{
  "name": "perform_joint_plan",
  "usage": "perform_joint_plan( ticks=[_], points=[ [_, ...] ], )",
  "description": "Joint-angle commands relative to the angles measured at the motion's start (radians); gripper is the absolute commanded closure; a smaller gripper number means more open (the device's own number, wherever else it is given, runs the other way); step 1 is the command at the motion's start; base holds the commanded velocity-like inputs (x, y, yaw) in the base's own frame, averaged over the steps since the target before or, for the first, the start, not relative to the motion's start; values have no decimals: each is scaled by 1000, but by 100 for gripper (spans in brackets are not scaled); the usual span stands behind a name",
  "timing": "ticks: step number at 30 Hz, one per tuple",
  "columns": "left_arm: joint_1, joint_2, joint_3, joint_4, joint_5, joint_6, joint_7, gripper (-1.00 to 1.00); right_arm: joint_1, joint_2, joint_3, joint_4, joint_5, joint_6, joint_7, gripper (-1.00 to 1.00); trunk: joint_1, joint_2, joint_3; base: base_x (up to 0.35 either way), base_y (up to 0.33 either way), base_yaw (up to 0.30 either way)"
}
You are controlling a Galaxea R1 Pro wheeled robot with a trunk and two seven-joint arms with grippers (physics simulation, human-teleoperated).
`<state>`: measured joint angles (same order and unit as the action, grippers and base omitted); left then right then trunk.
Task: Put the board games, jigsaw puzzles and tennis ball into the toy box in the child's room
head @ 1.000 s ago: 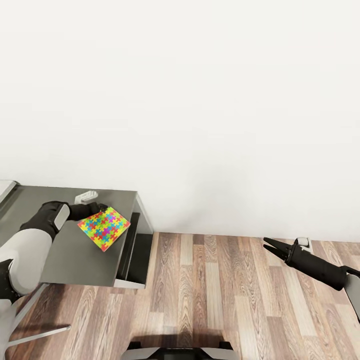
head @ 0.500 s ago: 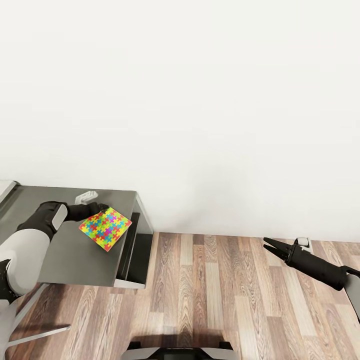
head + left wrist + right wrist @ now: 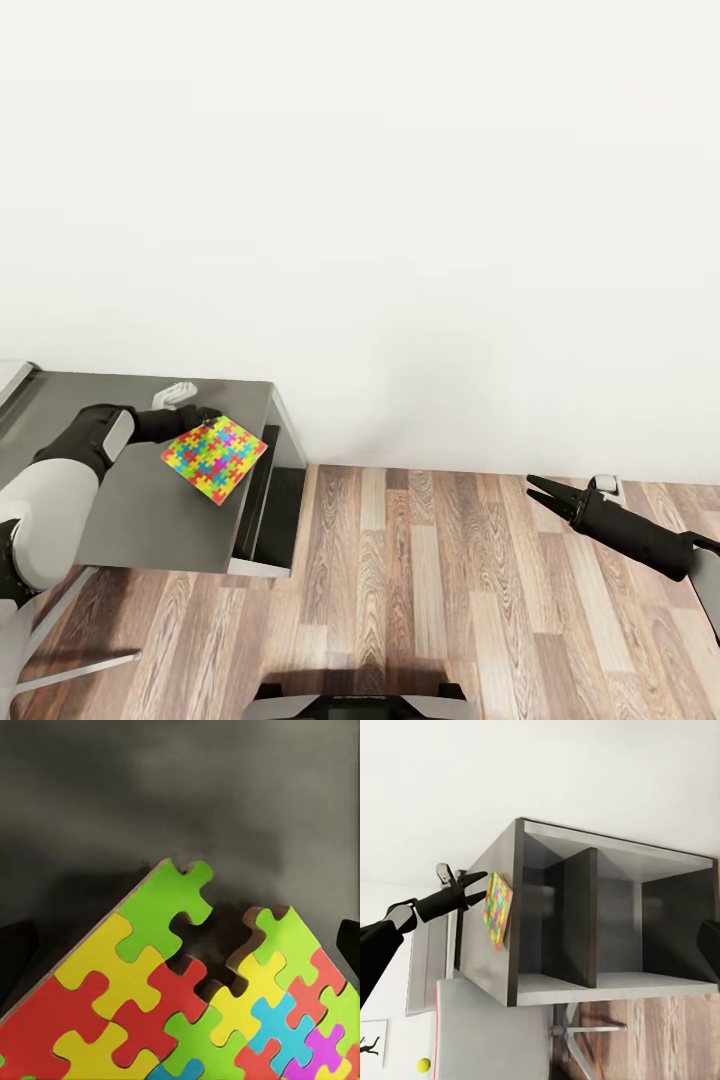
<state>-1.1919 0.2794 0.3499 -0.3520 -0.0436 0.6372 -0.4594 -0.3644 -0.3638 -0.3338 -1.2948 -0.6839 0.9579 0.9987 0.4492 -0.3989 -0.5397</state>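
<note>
One jigsaw puzzle (image 3: pixel 215 458), a thin bright multicoloured square, lies on the dark grey cabinet section of the table (image 3: pixel 150 510), near its right edge. My left gripper (image 3: pixel 207 414) is at the puzzle's far corner. In the left wrist view the puzzle (image 3: pixel 172 997) has a notch of missing pieces at that corner and sits between dark fingers (image 3: pixel 15 945) spread wide, so the gripper is open. The right wrist view shows the puzzle (image 3: pixel 497 907) slightly tilted off the cabinet top beside the left gripper (image 3: pixel 480 886). A small tennis ball (image 3: pixel 424 1065) shows there too. My right gripper (image 3: pixel 532 486) hangs open over the floor.
The cabinet (image 3: pixel 600 930) has open dark compartments on its side. A white slanted leg (image 3: pixel 70 665) stands under it. A light grey edge (image 3: pixel 10 375) shows at the table's far left. Wood-plank floor (image 3: pixel 430 580) stretches to the white wall (image 3: pixel 400 200). My base (image 3: pixel 350 695) is at the bottom.
The puzzle has slid a little to the right on the cabinet top and lies flatter. The right arm has not moved.
</note>
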Motion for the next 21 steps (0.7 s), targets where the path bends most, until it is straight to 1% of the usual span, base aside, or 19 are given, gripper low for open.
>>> perform_joint_plan(
  ticks=[1,5,6,21],
  points=[
    [0,0,6,18,-11,9,-10,-100,-1,-1,-1,0,1,4,3,-100,1,-1,-2,0,0,0],
    [0,4,4,25,-15,18,-67,-100,-1,0,-1,0,1,4,3,-100,1,-1,-2,0,0,0],
    [0,4,4,25,-16,19,-72,-100,-1,0,-1,0,1,4,3,-100,1,-1,-2,0,0,0],
    [0,14,2,25,-16,19,-102,-100,-1,-1,-1,-1,1,4,3,-100,1,-1,-2,0,0,0]
  ],
)
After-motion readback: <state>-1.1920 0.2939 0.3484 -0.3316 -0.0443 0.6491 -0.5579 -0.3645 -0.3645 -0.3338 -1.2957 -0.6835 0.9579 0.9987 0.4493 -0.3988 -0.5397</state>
